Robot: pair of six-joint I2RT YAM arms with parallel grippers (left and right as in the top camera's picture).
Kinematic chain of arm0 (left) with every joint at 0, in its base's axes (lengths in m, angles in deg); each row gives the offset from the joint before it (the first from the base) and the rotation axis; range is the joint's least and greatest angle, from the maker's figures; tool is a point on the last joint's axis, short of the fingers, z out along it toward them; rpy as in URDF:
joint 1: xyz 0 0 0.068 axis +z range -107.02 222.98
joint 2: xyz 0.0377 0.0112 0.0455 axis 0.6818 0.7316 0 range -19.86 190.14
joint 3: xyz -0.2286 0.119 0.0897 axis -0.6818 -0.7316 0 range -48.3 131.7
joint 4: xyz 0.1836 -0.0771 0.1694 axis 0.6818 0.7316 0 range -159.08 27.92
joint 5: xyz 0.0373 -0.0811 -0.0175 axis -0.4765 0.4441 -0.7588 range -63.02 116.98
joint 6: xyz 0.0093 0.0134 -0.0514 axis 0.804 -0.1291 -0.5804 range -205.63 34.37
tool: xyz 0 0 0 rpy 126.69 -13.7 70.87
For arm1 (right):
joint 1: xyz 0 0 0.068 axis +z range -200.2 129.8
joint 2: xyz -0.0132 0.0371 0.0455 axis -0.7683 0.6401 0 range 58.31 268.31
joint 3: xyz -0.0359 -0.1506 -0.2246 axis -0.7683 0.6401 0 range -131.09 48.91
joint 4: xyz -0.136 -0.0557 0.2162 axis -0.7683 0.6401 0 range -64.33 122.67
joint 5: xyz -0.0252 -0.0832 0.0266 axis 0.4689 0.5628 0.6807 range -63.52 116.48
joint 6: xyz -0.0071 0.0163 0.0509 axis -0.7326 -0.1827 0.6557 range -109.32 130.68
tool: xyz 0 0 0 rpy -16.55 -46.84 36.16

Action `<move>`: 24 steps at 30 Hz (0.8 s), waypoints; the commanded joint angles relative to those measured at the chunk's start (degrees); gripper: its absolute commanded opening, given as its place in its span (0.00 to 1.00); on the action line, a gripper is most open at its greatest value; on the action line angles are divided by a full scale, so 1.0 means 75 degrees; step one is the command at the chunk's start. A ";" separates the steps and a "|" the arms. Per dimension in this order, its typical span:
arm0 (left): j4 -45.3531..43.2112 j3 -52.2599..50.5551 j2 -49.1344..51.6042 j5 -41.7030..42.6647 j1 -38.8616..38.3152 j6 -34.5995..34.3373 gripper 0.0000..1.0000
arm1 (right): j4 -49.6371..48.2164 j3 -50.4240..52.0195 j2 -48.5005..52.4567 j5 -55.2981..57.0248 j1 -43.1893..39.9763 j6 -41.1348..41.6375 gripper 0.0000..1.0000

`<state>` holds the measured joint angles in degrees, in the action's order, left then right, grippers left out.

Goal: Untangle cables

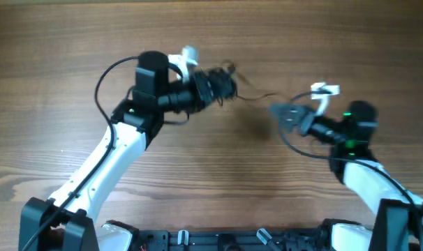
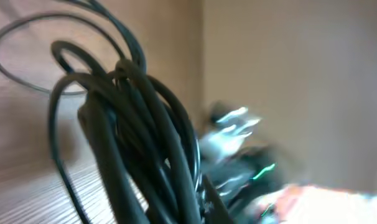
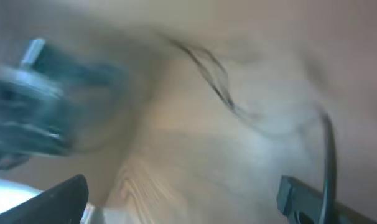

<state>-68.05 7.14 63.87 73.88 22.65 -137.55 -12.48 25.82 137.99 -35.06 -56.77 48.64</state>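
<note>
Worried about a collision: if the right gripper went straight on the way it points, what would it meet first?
Probably the thin black cable strand trailing from the black cable bundle in the left gripper, ahead of the open right gripper; blur leaves depth unclear.

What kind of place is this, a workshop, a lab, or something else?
Most likely a robotics lab or test bench. A white left arm and right arm are mounted at the edge of a wooden table, and they are working on thin black cables.
</note>
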 commanded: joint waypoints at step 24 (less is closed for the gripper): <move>0.2908 0.0061 -0.0093 -0.2556 0.1005 0.2675 0.04 | 0.1163 -0.0020 -0.0096 -0.0766 -0.1052 0.1947 1.00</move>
<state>-42.41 7.32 63.80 68.61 23.98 -99.30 -9.20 25.65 137.21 -45.05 -64.64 51.63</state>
